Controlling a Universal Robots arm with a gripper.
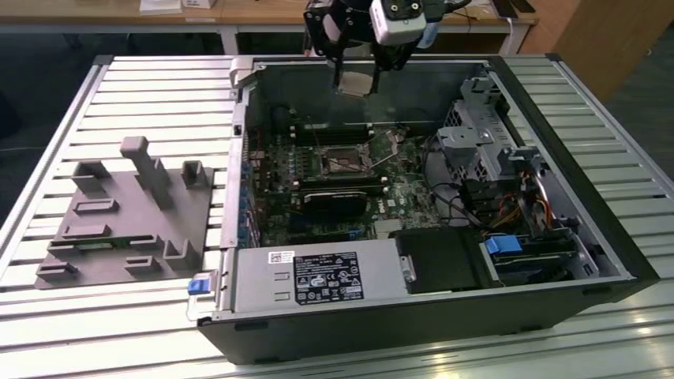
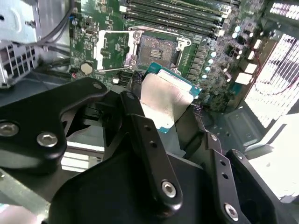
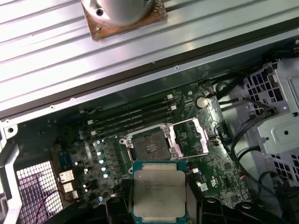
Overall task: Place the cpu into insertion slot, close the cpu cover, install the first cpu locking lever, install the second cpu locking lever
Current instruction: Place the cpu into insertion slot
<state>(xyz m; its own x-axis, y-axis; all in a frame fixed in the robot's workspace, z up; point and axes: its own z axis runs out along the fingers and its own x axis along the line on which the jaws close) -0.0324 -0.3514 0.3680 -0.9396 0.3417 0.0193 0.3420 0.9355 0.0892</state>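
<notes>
Claw (image 1: pixel 356 81) grips the cpu (image 3: pixel 159 191) above the open case (image 1: pixel 421 332).
A power supply (image 1: pixel 316 278) sits at the case's near edge. Further in, near the middle of the board (image 1: pixel 274 170), the slot (image 3: pixel 148 147) lies bare, and the cover (image 3: pixel 191 137) is swung open just beside it. Over the case's far wall hangs the claw, its fingers (image 2: pixel 133 100) pinched on two opposite edges of the cpu. The chip is well clear of the board, and its metal top shows in the first wrist view.

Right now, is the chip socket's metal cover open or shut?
Open: the cpu cover is swung back beside the bare insertion slot; the gripper holds the cpu.
</notes>
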